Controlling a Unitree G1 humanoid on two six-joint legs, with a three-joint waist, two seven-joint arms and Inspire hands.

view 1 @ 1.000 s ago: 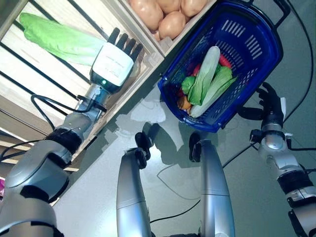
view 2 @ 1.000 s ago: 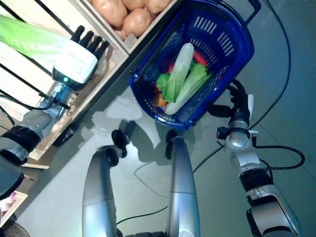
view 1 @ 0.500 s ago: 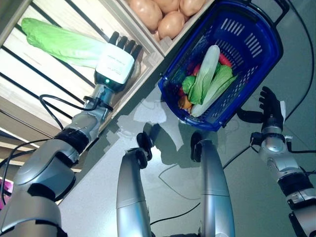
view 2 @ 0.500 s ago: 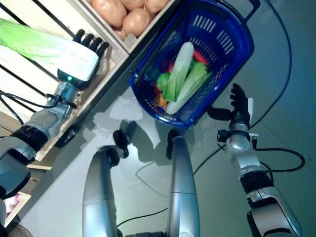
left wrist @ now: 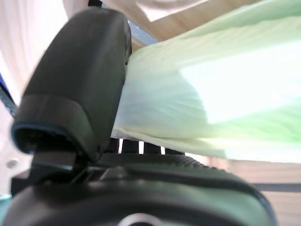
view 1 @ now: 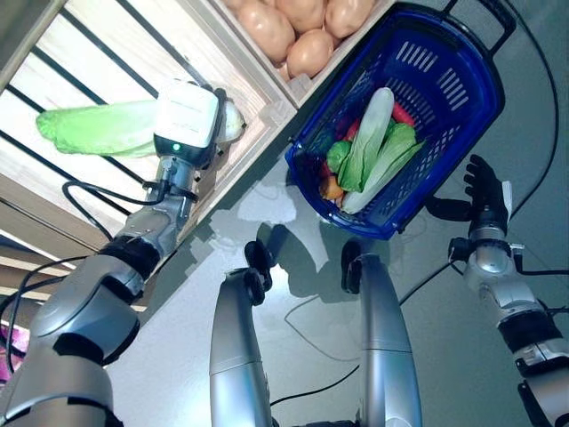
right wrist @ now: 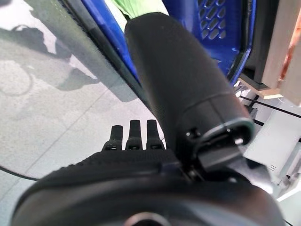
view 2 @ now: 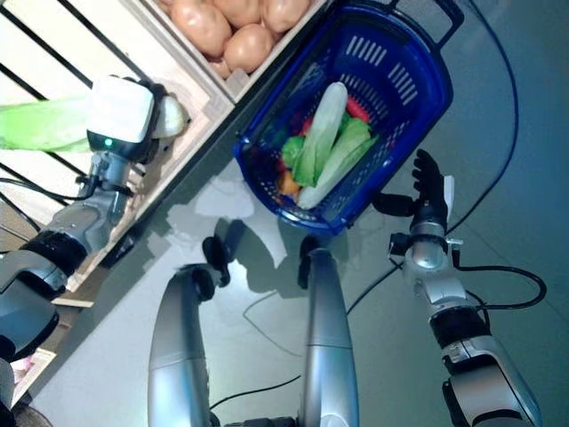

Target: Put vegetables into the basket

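A long pale green cabbage (view 1: 98, 132) lies on the wooden stand's slatted shelf. My left hand (view 1: 185, 114) is shut on its whitish stem end near the shelf's front edge; in the left wrist view the thumb (left wrist: 80, 89) presses against the cabbage (left wrist: 211, 94). The blue basket (view 1: 427, 62) stands on the floor to the right of the stand. In it lie a long pale cabbage (view 1: 372, 133), a leafy green vegetable (view 1: 396, 147), and red and orange pieces. My right hand (view 1: 484, 189) is open beside the basket's near right rim, fingers (right wrist: 134, 136) straight.
The wooden stand (view 1: 258, 84) fills the upper left, with a crate at its corner right next to the basket. Grey floor (view 1: 444, 356) lies in front of and to the right of the basket.
My left hand's fingers have closed on the cabbage's stem end. The cabbage has swung round and slid toward the shelf's front edge. The right hand has stayed by the basket.
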